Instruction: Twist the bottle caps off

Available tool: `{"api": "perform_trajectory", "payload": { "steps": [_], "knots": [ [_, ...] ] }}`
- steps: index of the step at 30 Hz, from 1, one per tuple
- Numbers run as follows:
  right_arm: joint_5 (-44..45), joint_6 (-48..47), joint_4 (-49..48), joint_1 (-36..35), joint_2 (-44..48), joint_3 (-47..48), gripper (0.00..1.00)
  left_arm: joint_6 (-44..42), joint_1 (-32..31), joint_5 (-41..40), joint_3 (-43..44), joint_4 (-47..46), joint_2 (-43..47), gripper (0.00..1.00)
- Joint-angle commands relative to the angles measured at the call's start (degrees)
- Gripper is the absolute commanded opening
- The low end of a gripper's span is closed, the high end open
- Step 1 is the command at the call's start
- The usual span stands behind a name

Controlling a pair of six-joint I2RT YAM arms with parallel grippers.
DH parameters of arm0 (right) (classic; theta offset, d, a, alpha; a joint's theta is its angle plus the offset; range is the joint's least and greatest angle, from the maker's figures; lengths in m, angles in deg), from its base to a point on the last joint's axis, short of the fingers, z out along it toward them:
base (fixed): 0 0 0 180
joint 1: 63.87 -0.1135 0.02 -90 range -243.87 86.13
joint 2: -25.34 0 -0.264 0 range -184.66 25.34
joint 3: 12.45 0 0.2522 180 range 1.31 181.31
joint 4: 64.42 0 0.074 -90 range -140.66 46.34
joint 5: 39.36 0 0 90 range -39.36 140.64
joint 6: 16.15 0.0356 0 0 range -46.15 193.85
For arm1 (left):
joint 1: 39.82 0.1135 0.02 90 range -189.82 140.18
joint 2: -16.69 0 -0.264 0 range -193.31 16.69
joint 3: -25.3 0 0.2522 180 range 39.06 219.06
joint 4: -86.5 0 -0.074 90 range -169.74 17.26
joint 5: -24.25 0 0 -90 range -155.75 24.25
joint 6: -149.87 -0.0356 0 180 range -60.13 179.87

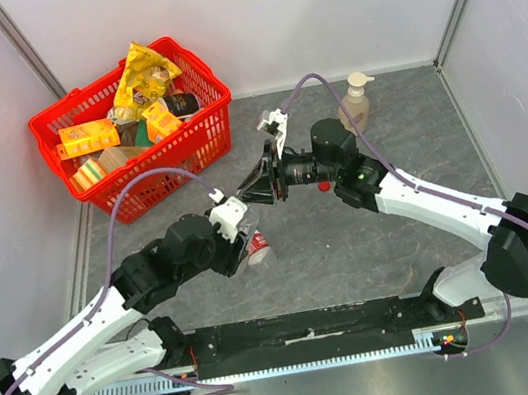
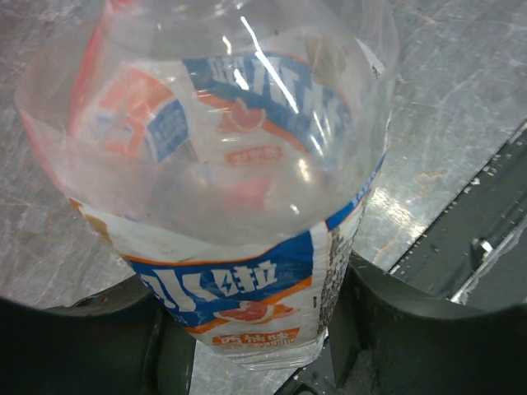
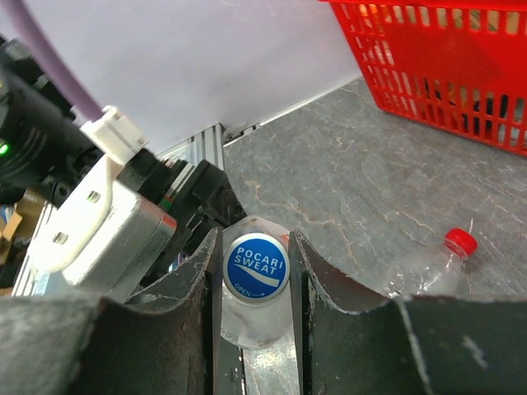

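Fig. 1. Cap grasp, both arms engaged. Your left fingers (image 2: 403, 329) were closed on a small clear plastic bottle with a white-blue-red wrap label (image 2: 222, 181), one finger on either side of its labelled section, with the grey marbled bench (image 1: 353, 243) showing behind it. Your right fingers (image 3: 193, 304) were closed on that bottle's white round screw cap with a blue printed top (image 3: 256, 265), one finger touching each side. In the top view, the two arms met near the middle of the bench.

A second clear plastic bottle (image 3: 424, 276) lay on the bench just beside the right fingers, with its small red screw cap (image 3: 460, 242) on. A red plastic basket of packaged goods (image 1: 202, 132) stood at the far left. A beige pump soap dispenser (image 1: 357, 106) stood at the far edge, behind your right arm.
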Motion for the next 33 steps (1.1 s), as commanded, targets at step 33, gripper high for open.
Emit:
{"api": "perform_trajectory", "payload": {
  "steps": [33],
  "knots": [
    [-31.1,12.4,-42.4,-0.7,6.5,-8.3,0.0,-5.1,-0.3,51.3,7.8,-4.4,4.1,0.02]
  ]
}}
